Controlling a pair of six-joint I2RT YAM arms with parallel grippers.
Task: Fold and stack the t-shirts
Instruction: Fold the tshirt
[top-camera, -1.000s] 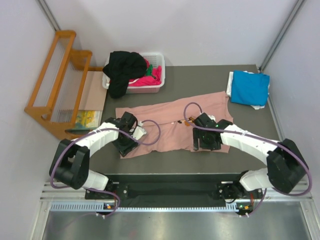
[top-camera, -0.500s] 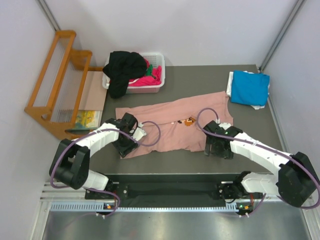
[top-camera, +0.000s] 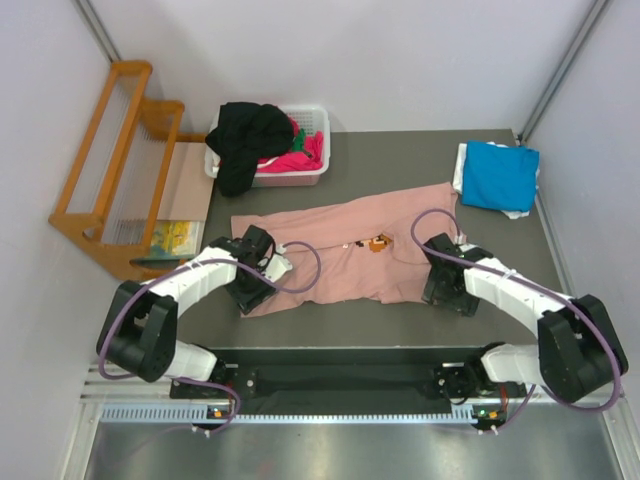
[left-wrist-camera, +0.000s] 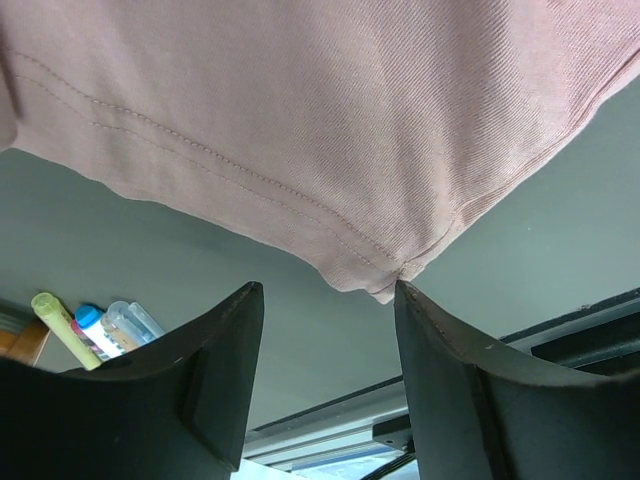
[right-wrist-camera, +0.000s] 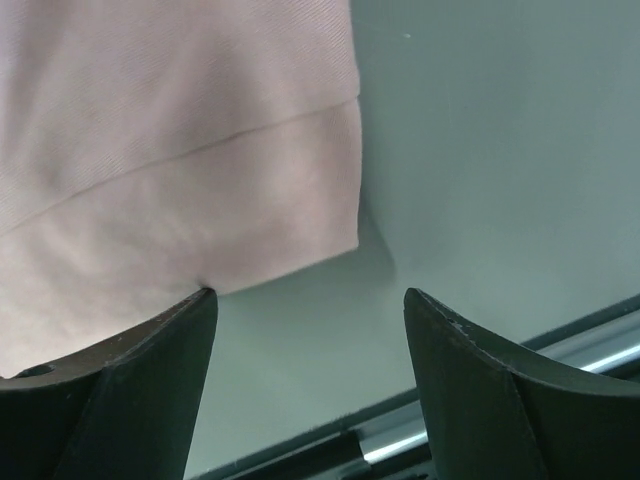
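Observation:
A salmon-pink t-shirt (top-camera: 340, 250) with a small orange-dark print (top-camera: 377, 243) lies spread flat across the middle of the table. My left gripper (top-camera: 250, 292) is open at its near left corner; the left wrist view shows the hem corner (left-wrist-camera: 385, 285) just ahead of the open fingers (left-wrist-camera: 200, 370). My right gripper (top-camera: 447, 292) is open at the near right corner; the right wrist view shows the cloth's edge (right-wrist-camera: 300, 225) just ahead of it. A folded blue t-shirt (top-camera: 500, 175) lies at the far right. Black (top-camera: 245, 140), magenta (top-camera: 300, 160) and green shirts fill the basket.
The white slatted basket (top-camera: 318, 120) stands at the table's far left. A wooden rack (top-camera: 115, 150) stands off the table's left side. White cloth (top-camera: 460, 165) lies under the blue shirt. The table's front rail (top-camera: 340, 350) runs close behind both grippers.
My right gripper has moved right and toward the near edge, from the shirt's middle to its near right corner. The left gripper has stayed put.

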